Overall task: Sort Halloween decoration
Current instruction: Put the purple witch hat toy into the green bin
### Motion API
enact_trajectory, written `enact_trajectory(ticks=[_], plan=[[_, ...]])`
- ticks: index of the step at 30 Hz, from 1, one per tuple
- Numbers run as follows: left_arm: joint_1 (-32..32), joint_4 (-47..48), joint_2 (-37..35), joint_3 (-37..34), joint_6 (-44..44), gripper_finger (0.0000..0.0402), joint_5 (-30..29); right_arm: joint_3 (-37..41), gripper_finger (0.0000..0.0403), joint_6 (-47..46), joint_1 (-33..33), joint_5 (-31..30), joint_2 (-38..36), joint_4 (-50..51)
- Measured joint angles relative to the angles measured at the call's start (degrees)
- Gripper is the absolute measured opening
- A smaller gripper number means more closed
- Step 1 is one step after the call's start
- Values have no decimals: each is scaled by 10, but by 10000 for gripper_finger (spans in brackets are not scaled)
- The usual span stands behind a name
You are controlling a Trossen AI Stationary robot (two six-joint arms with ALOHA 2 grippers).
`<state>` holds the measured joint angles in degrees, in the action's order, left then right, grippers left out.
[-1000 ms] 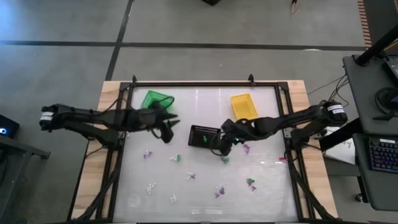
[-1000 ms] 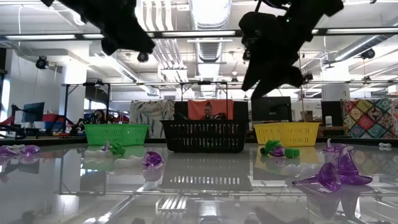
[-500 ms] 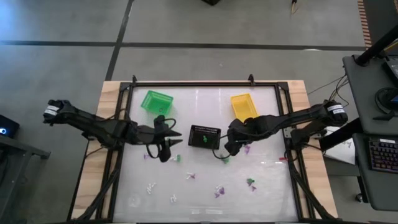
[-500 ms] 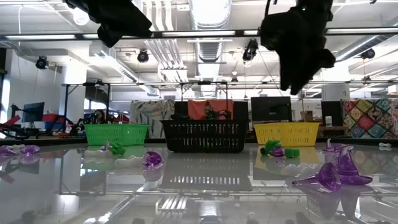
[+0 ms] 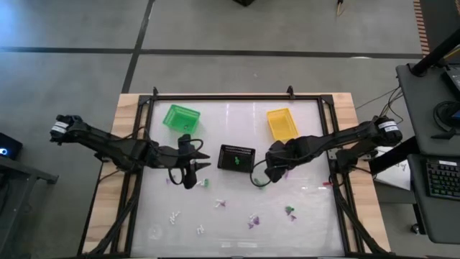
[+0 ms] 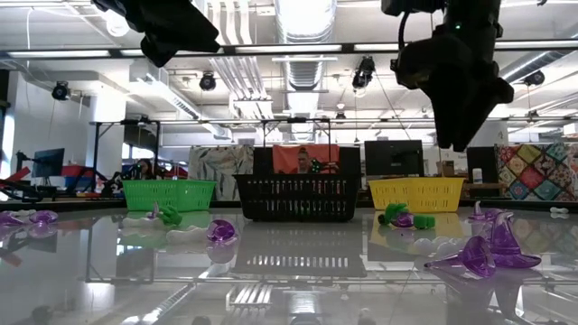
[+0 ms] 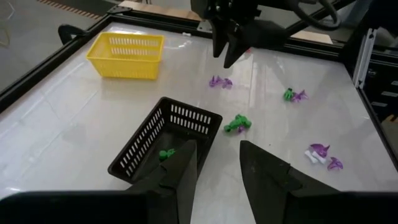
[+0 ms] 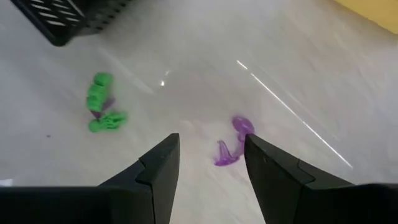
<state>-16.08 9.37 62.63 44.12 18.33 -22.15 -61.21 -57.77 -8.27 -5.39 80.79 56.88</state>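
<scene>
right wrist view: open right gripper point(image 8: 208, 165) above purple trinket point(image 8: 231, 144), partly hidden.

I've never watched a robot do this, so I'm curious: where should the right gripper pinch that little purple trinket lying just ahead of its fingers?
Probably from straight above, closing across the narrow middle of the purple trinket. It lies flat on the table, thin and curved, so its ends offer little hold. The right gripper is open and almost over it.
</scene>
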Motion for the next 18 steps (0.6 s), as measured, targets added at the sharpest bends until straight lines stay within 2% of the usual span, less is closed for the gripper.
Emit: enact_trajectory(ticks=[13, 18], plan=[[0, 0, 0, 0, 0, 105, -1, 14, 171, -66, -22, 13, 0, 38], [0, 0, 0, 0, 0, 105, -25, 29, 171, -101, -44, 29, 0, 38]])
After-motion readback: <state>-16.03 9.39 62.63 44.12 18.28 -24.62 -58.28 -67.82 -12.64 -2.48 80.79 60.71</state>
